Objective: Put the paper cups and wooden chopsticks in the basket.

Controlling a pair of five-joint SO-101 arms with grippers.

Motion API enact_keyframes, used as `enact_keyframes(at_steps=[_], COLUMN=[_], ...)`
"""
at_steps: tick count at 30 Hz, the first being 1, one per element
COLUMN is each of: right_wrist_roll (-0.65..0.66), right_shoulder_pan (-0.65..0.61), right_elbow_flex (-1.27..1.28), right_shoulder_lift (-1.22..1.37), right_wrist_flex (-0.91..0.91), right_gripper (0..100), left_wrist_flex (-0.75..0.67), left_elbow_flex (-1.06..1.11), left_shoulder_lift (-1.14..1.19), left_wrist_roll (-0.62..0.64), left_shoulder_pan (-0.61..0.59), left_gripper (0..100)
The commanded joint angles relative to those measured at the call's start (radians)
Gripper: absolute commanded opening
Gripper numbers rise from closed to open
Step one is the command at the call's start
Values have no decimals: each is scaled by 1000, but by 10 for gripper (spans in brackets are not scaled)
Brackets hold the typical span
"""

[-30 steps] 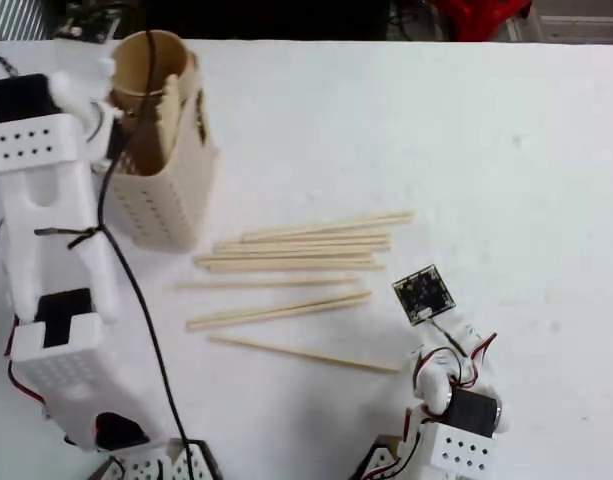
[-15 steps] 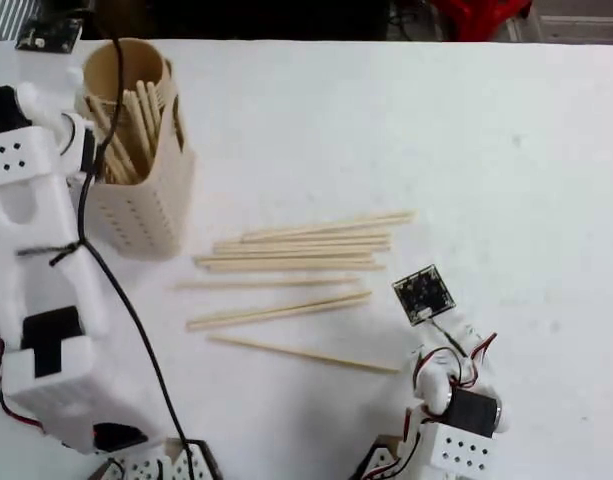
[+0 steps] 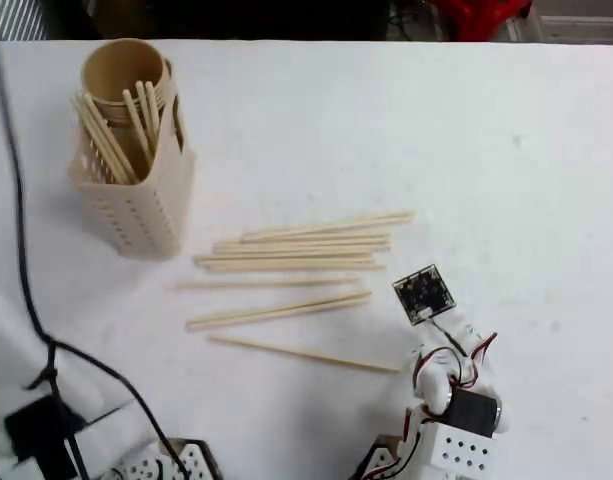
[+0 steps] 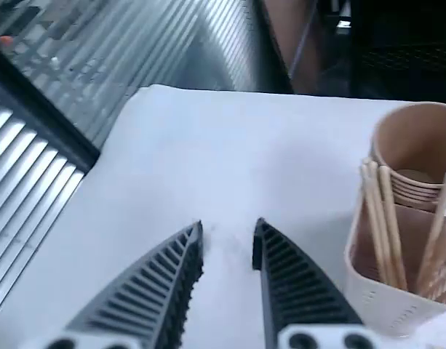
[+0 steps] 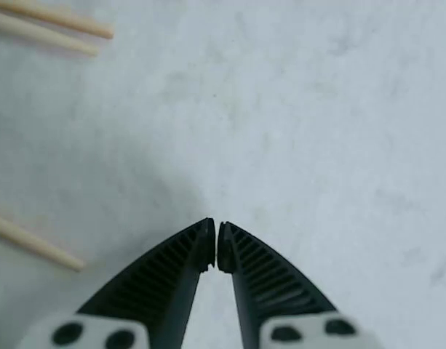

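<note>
One pair, your left fingers [image 4: 164, 280], stood apart, empty. Next, basket [image 3: 136, 215], left on the desk [image 3: 506, 150], held paper cups [image 3: 124, 72]. Loose chopsticks [image 3: 296, 255] lay mid-desk. Your right fingers [image 5: 172, 273] sat together. You likely needed to part them and pinch one stick mid-length.

The chopsticks [image 3: 286, 310] are bare matt wood, the cups [image 3: 123, 68] brown paper, the basket [image 3: 141, 215] perforated plastic.
</note>
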Motion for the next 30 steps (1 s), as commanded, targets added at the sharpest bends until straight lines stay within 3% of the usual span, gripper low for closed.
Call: enact_keyframes(at_steps=[1,6,11,15,23,30], right_wrist_roll=[-12,-14,-11,-6,-6,-6], right_shoulder_pan=[-18,-137,-223,-303,-437,-687], right_elbow_flex=[-20,-91,-173,-209,-503,-608], right_shoulder_lift=[-18,-7,-5,5,478,849], right_wrist_flex=[-27,-13,53,54,51,-30], right_gripper=[28,29,118,154,148,149], left_wrist_flex=[9,-41,-374,-578,-856,-1155], left_elbow_flex=[118,563,1120,1436,1723,1941], left_shoulder_lift=[-116,-193,-194,-197,-193,-191], left_wrist_roll=[-43,-167,-204,-195,46,78], left_shoulder_pan=[-133,-194,-246,-222,-131,-136], left_gripper=[135,136,137,137,137,136])
